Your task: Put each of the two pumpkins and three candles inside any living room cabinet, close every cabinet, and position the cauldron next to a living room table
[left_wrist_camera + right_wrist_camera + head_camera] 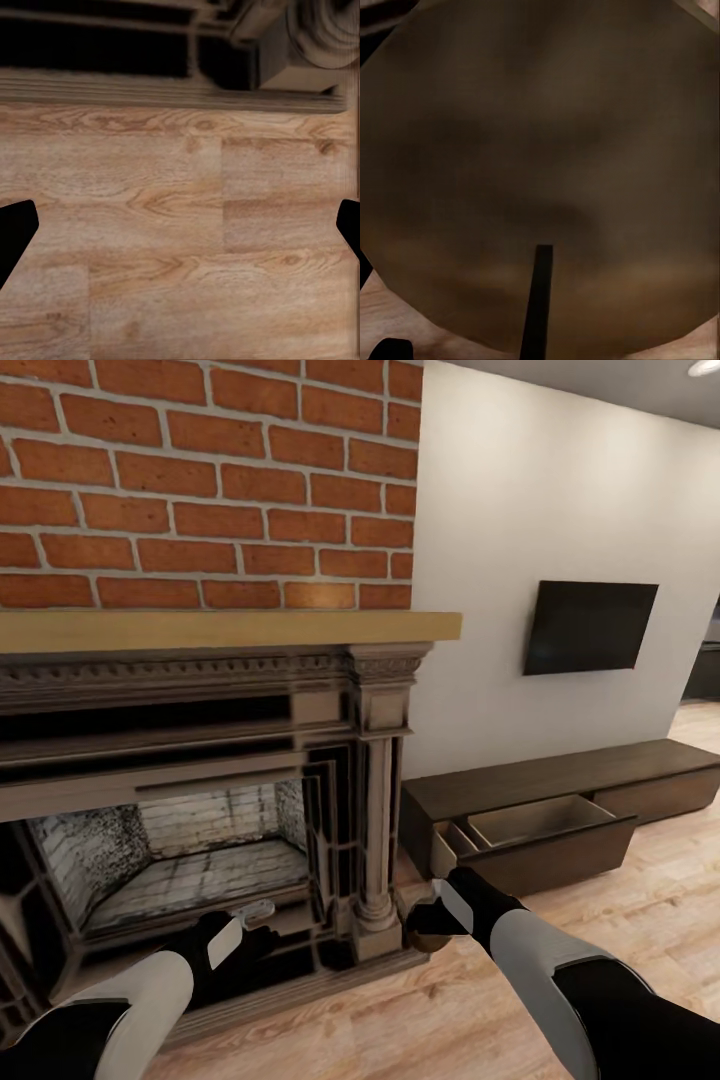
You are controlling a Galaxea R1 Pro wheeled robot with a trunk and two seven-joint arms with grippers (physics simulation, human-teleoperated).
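The robot stands before the brick fireplace (200, 780), its right gripper (432, 928) carrying a squat, tan, round object, most likely one of the candles (425, 932), toward the cabinet (560, 810) along the wall under the black TV (590, 625). One wide drawer (540, 830) of that cabinet stands pulled out, its pale lining bare where it shows, at the end nearest the fireplace. The step in hand appears to be stowing a candle. The next move calls for swinging the right arm over the drawer's open mouth, lowering past its front edge and releasing, then pushing the drawer closed.

In the head view the right jaws sit around the tan object, low and just beside the fireplace column. The right wrist view adds what the head view cannot: the candle (540, 165) pressed close against the camera as a blurred brown disc, with one dark finger (537, 300) crossing it, so the grip looks firm, though the blur leaves the exact contact uncertain.

The left gripper (245, 935) hangs in front of the hearth. Its wrist view shows both dark fingertips (16, 229) spread wide at the frame's edges with nothing between them, over the plank floor (180, 225) and the fireplace base, which the head view does not make clear.
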